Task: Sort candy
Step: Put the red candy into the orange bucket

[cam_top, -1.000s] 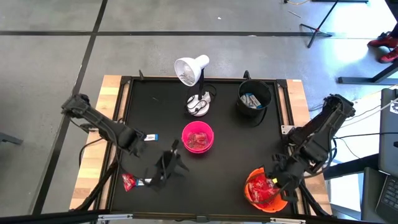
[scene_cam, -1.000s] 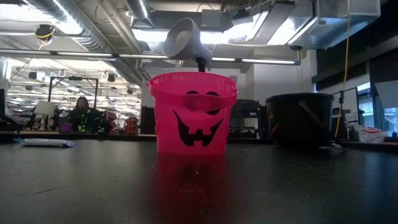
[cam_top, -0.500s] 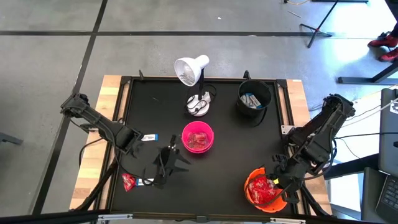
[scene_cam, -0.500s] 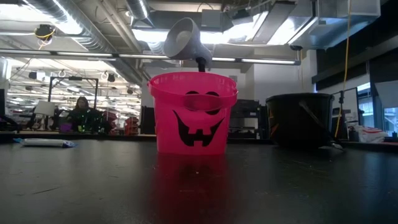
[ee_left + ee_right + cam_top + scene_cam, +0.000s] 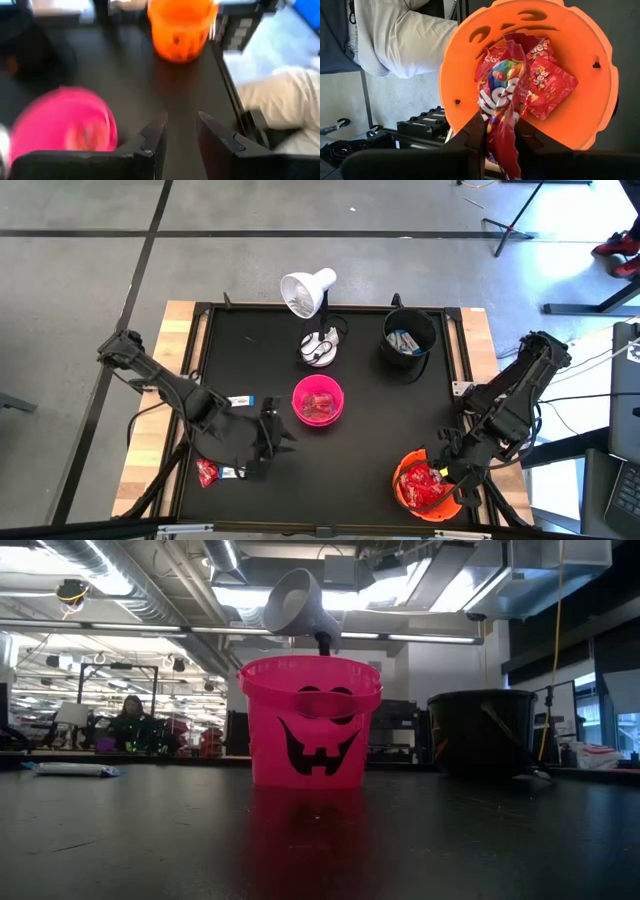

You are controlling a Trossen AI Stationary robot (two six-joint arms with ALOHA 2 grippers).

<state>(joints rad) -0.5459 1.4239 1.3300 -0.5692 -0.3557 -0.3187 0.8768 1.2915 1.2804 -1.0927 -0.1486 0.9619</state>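
The right gripper (image 5: 496,131) pinches a red candy packet (image 5: 501,107) above the orange bucket (image 5: 600,95), unmoved. The left gripper (image 5: 179,131), fingers slightly parted and empty, is still beside the pink bucket (image 5: 318,401), near loose candy (image 5: 207,473) at the table edge.

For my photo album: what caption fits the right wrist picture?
Right gripper holds a red candy packet above the orange bucket of red candies.
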